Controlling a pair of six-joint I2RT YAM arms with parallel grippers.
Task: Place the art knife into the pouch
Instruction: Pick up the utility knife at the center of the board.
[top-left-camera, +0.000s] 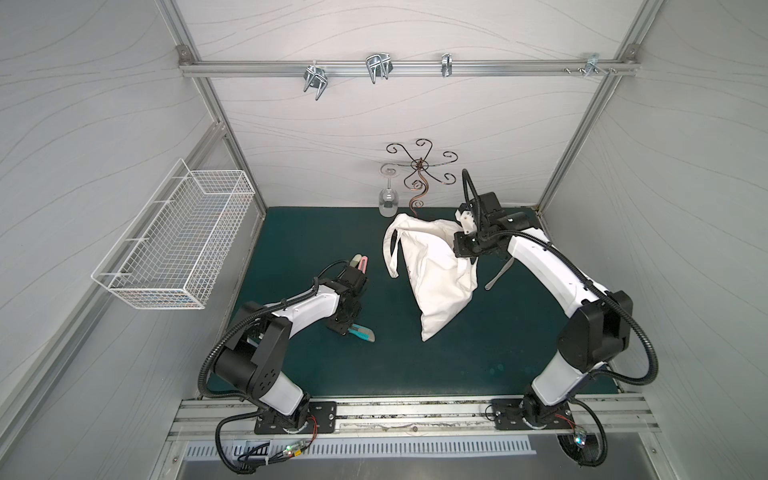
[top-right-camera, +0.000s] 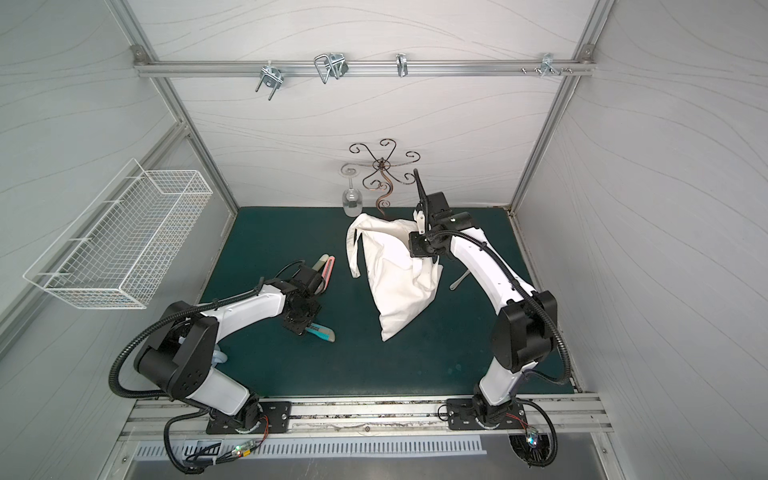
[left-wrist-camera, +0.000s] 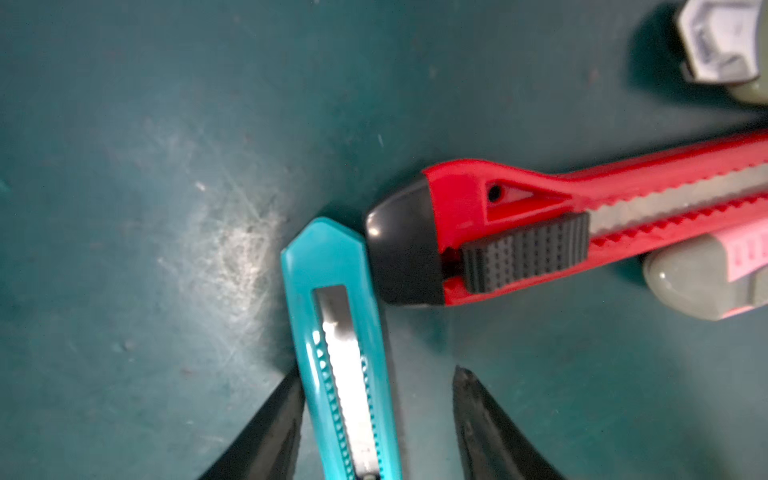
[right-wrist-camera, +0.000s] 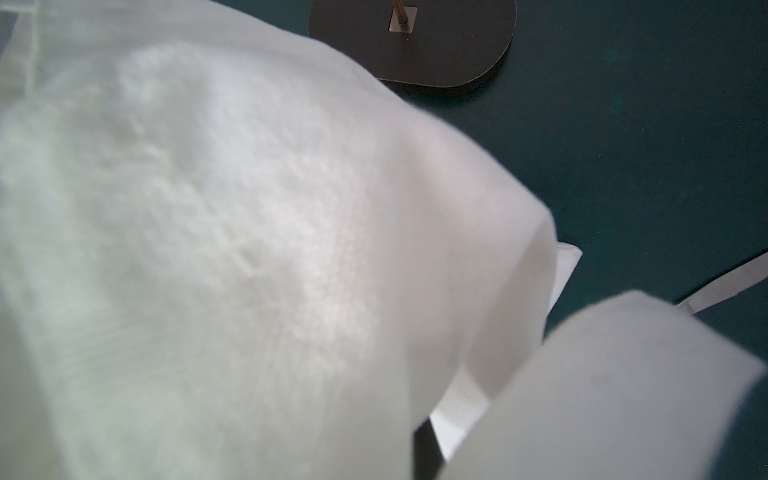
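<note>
A teal art knife (left-wrist-camera: 340, 332) lies on the green mat, seen in both top views (top-left-camera: 362, 333) (top-right-camera: 323, 333). My left gripper (left-wrist-camera: 378, 372) stands open astride it. One fingertip (left-wrist-camera: 291, 390) touches the knife's side, and a gap separates the knife from the second fingertip. The off-white pouch (top-left-camera: 432, 282) (top-right-camera: 395, 286) hangs slanted with its lower corner on the mat. My right gripper (top-left-camera: 464, 254) (top-right-camera: 420, 253) is shut on its upper edge. In the right wrist view the pouch (right-wrist-camera: 208, 208) fills most of the picture and hides the fingers.
A red knife (left-wrist-camera: 540, 232) lies with its end against the teal one, and a grey-pink knife (left-wrist-camera: 706, 270) lies beside it. A wine glass (top-left-camera: 387, 199) and scrolled metal stand (top-left-camera: 419, 166) are at the back. A white wire basket (top-left-camera: 178, 241) hangs on the left wall.
</note>
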